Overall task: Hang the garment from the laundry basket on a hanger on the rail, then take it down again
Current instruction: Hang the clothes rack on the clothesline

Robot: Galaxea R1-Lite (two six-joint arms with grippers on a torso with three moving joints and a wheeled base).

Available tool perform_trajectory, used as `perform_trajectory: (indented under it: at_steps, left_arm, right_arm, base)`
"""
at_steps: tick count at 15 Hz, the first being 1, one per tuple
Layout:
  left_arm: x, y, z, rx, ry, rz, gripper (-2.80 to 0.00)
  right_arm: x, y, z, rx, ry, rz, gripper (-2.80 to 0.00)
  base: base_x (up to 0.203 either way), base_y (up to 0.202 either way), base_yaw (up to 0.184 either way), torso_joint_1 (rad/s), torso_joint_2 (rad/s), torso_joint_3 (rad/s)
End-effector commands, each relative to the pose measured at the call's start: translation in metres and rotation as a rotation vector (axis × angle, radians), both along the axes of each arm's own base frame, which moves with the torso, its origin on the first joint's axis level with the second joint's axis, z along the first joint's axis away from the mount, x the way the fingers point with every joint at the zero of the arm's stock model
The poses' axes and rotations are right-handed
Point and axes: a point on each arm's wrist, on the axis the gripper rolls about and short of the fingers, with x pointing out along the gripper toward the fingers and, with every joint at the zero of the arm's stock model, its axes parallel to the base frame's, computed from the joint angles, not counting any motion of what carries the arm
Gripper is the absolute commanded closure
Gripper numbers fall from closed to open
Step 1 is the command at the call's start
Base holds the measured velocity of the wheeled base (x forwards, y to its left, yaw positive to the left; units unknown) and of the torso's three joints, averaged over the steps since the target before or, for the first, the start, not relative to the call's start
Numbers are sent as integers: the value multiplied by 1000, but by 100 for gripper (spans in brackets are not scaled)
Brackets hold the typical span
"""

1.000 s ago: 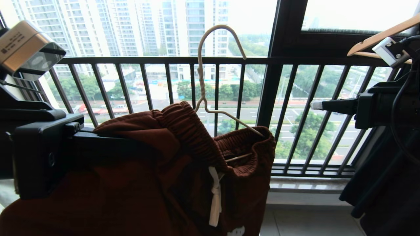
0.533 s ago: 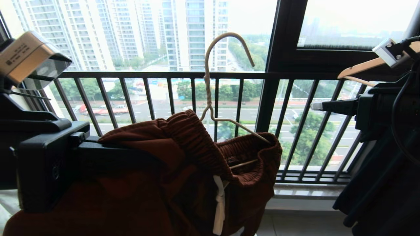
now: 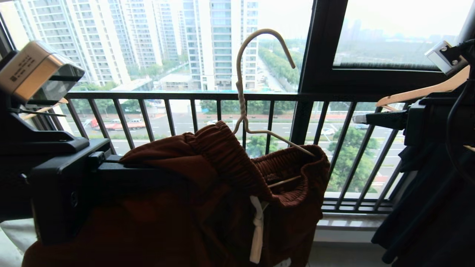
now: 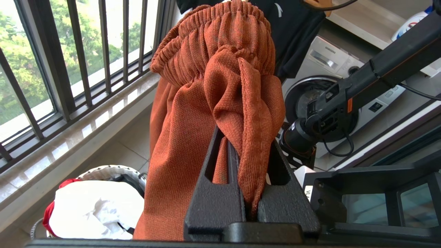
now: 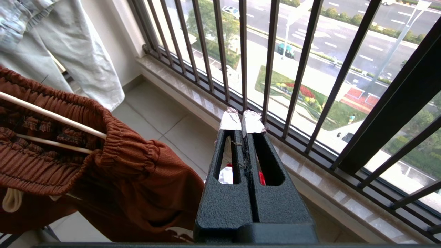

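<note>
**Shorts on hanger, pinched by left gripper**

Head view: rust-brown shorts (image 3: 207, 193) sit in front of the balcony railing (image 3: 193, 97), w/ the cream wire hanger (image 3: 248, 87) threaded through the waistband, hook up and free in the air. Left gripper (image 3: 122, 170) reaches in from the left, fingers buried in cloth. Right gripper (image 3: 362, 119) is right of the shorts, apart from them. A wooden hanger (image 3: 419, 92) is above it.

Left wrist: left gripper pinches a fold of the shorts just below the waistband. Laundry basket (image 4: 103, 172) is on the floor by the railing, under the shorts, w/ white cloth inside.

Right wrist: right gripper pressed together, empty, near the railing, beside the shorts.
</note>
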Motion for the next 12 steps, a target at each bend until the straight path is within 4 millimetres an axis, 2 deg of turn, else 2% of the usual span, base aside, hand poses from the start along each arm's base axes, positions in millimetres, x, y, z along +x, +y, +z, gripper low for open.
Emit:
perform_trajectory:
  at_steps: [1,4,6,10,12]
  left_arm:
    - [0,0,0,0,0,-6,0]
    - [-2,0,0,-1,-1,-7,0]
    - [-3,1,2,-8,-8,-3,0]
    - [-7,4,25,-97,55,44,0]
    - [-9,5,27,-106,50,59,0]
  right_arm:
    - [0,0,0,1,-1,4,0]
    - [-1,0,0,2,2,6,0]
    - [-3,0,-1,2,0,7,0]
    - [-5,0,2,6,-16,8,0]
    - [-4,0,1,5,-13,9,0]
  base:
    - [0,0,0,173,-333,-175]
    - [0,0,0,158,-331,-174]
    - [0,0,0,25,-41,-23]
    - [0,0,0,0,0,0]
    - [0,0,0,0,0,0]
